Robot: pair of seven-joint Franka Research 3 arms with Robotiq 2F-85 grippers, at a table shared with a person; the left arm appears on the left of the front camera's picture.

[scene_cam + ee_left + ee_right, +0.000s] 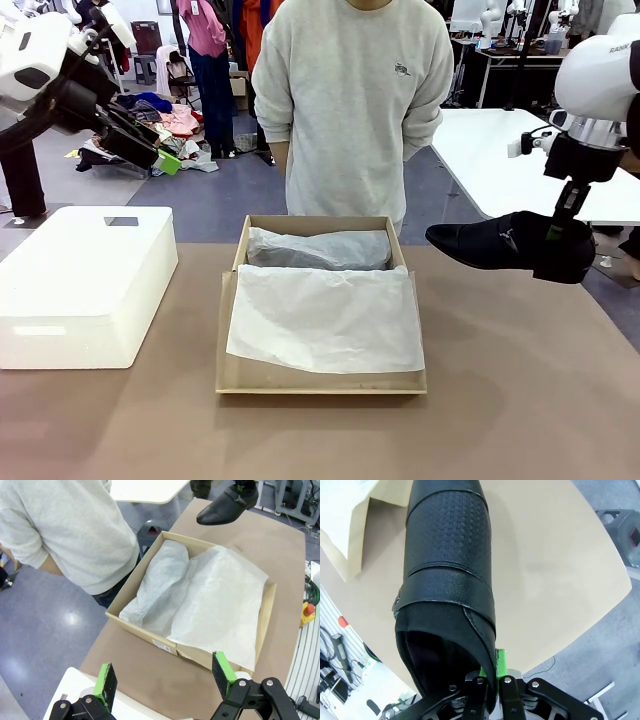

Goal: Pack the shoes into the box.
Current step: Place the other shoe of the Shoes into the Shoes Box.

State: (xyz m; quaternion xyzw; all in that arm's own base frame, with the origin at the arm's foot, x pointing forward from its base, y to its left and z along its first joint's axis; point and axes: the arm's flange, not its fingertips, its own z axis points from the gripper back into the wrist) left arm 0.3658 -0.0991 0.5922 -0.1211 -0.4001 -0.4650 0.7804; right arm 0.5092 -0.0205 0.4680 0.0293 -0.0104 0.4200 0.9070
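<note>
Right fingers (501, 661): clamped on black leather pointed shoe (480, 245), airborne beside brown cardboard box (320, 381).
Left fingers (222, 667): apart, empty.
Progress: we judge this shoe not yet boxed.

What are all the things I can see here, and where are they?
shoe: 1, black, in the air right of the box, toe pointing toward it
box: 1, brown, open, middle of the table
paper: sheets too crumpled to count, white, lining the box
block: 1, white, on the table left of the box
table: 1, brown, under the box and block
person: 1, grey sweater, standing behind the box
left tool: 1, black with green pads, open, raised at the left, holding nothing
right tool: 1, black with green pads, shut on the shoe's heel end
</note>
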